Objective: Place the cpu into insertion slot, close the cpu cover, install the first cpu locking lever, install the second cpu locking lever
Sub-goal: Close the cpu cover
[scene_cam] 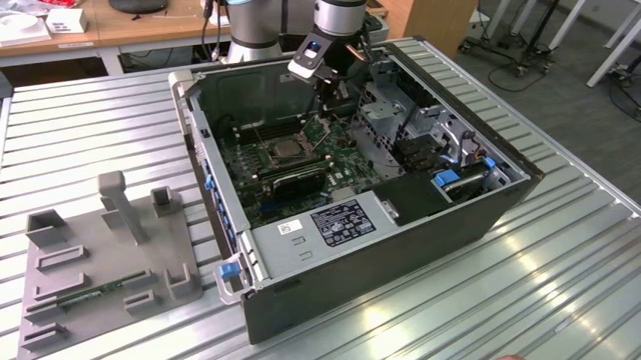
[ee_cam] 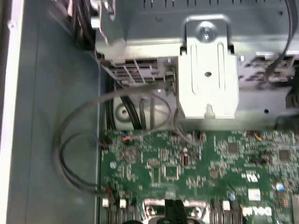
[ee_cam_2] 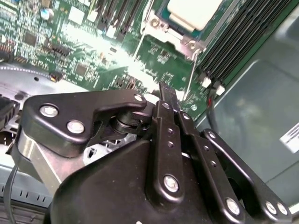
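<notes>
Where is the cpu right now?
The cpu lies in the insertion slot on the motherboard, beside the long memory slots in the second wrist view; in the exterior view it is mid-case, near the gripper.

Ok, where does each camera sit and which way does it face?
Exterior view: above the table, looking down into the open computer case; the arm and gripper show.
Second wrist view: on the arm, looking past the gripper to the cpu.
First wrist view: on the arm, facing the motherboard and a metal bracket.
Both wrist views share the motherboard.
</notes>
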